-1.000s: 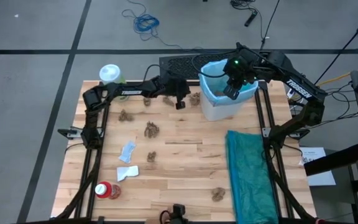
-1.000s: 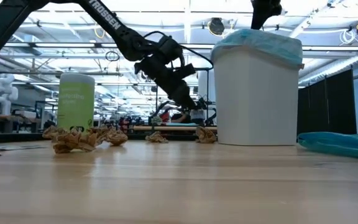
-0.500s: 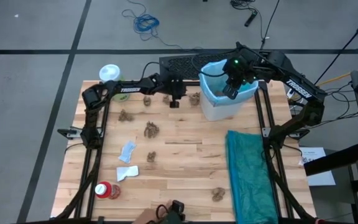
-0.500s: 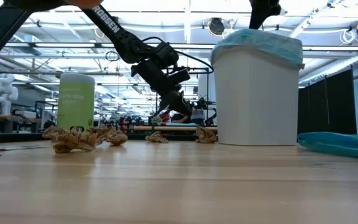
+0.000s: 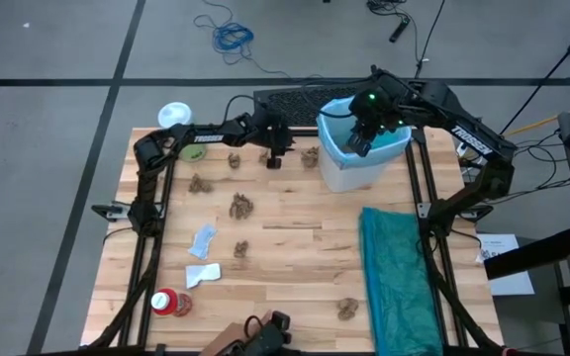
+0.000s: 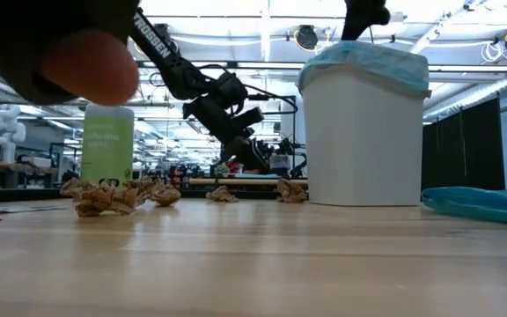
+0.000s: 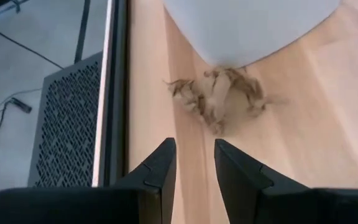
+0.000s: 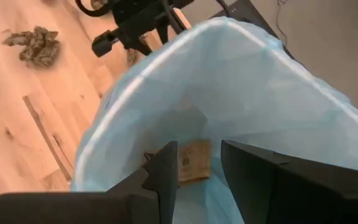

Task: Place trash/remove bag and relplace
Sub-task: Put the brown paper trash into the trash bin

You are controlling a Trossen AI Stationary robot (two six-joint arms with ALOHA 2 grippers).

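While the right gripper (image 5: 361, 141) hangs over the white wastebasket (image 5: 359, 168) lined with the sky-blue bag (image 8: 229, 93), its fingers stand slightly apart and empty, a flat cardboard piece (image 8: 193, 160) lying in the bag below. The left gripper (image 5: 274, 161), parted and empty, hovers near a crumpled paper wad (image 7: 219, 96) beside the basket.

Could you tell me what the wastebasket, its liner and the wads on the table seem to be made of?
The wastebasket looks like smooth, matte white plastic, with even, seamless walls. Its liner appears to be thin, translucent sky-blue plastic film, crinkled and folded over the rim. The wads look like crumpled brown paper, with dull, sharp creases.
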